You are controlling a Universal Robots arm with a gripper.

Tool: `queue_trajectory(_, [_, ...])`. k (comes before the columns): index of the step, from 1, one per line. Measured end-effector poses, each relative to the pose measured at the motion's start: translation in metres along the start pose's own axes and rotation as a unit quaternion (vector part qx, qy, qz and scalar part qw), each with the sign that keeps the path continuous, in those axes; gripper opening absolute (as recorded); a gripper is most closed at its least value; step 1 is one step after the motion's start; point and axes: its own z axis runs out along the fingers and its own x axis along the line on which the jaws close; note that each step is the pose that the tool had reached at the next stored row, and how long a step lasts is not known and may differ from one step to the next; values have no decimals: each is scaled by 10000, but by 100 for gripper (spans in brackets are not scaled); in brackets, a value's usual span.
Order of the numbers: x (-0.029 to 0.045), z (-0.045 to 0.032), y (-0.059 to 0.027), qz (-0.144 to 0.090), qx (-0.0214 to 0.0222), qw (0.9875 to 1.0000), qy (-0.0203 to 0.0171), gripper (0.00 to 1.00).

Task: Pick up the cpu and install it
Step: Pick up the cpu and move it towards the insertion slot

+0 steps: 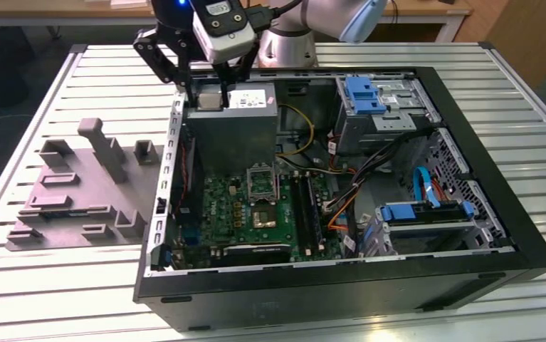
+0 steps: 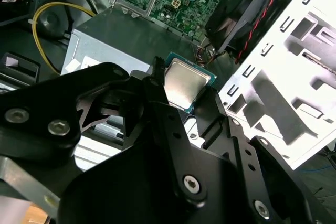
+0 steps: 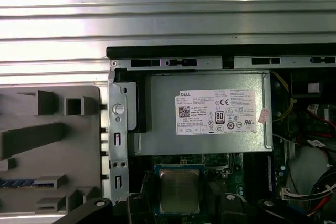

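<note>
One black claw [image 2: 185, 86] is clamped on the cpu [image 2: 185, 80], with a finger against each of two opposite edges and the chip's silvery top facing up. The chip is held in the air above the open computer case [image 1: 486, 149], seemingly over the edge of the grey power supply [image 3: 205, 114] where it meets the green board [image 1: 253, 210]. The metal-framed socket [image 1: 261, 182] lies lower on that board, well apart from the chip. Outside the case, the grey plastic fixture [image 1: 73, 196] rests on the slatted surface [image 1: 45, 285].
</note>
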Motion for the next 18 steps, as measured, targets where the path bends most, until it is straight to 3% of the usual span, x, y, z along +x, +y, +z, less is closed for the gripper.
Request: queue_trajectory(18, [-109,6,5,0,0,10000,0,47])
